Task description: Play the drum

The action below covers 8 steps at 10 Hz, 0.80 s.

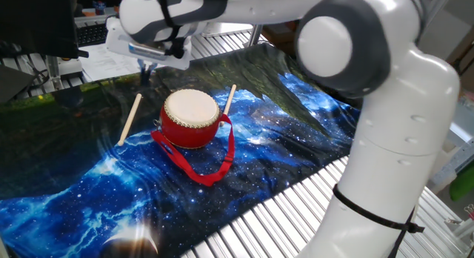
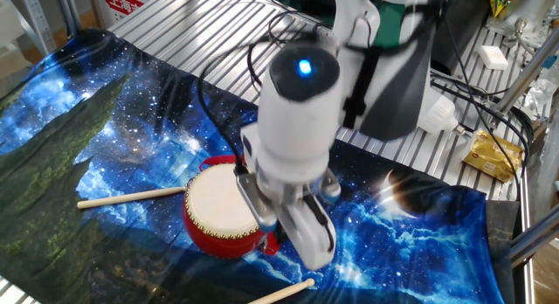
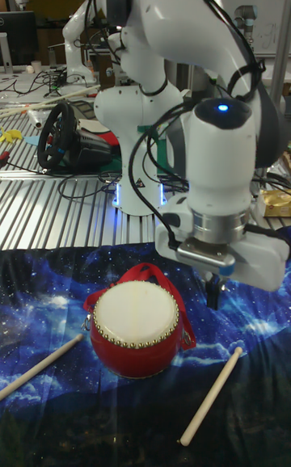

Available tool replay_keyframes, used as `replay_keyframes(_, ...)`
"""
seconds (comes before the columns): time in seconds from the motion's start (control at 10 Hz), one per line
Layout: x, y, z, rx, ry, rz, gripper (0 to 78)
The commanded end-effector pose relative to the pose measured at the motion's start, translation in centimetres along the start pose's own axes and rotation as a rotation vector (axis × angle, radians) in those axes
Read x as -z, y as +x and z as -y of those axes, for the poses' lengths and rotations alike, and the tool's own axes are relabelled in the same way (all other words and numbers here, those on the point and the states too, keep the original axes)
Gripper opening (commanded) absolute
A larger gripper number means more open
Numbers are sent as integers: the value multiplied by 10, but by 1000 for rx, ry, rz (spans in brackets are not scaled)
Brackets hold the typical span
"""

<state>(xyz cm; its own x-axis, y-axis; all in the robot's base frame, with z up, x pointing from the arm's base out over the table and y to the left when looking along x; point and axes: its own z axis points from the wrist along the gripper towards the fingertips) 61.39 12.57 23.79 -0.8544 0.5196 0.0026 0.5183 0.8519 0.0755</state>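
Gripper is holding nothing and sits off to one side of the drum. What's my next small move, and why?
Probably shift the gripper over the nearer wooden stick and begin lowering toward it. The gripper hangs above the cloth beside the drum with nothing in it, and that stick lies flat and untouched, so it likely needs picking up before the skin can be struck.

One fixed view looks down obliquely from a table corner, close in. The other fixed view looks steeply down, apparently from the opposite side. The tall fixed view looks down, facing the robot base. All three share the drum point(image 1: 191, 118) point(image 2: 225, 208) point(image 3: 135, 327) on the galaxy-print cloth point(image 1: 89, 191) point(image 2: 79, 120) point(image 3: 48, 289)
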Motion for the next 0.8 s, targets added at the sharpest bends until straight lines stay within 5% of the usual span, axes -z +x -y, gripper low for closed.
replay_keyframes(0.1,-17,-6,-12,-11,10,8,0)
replay_keyframes(0.8,-41,-27,-24,-28,12,0,0)
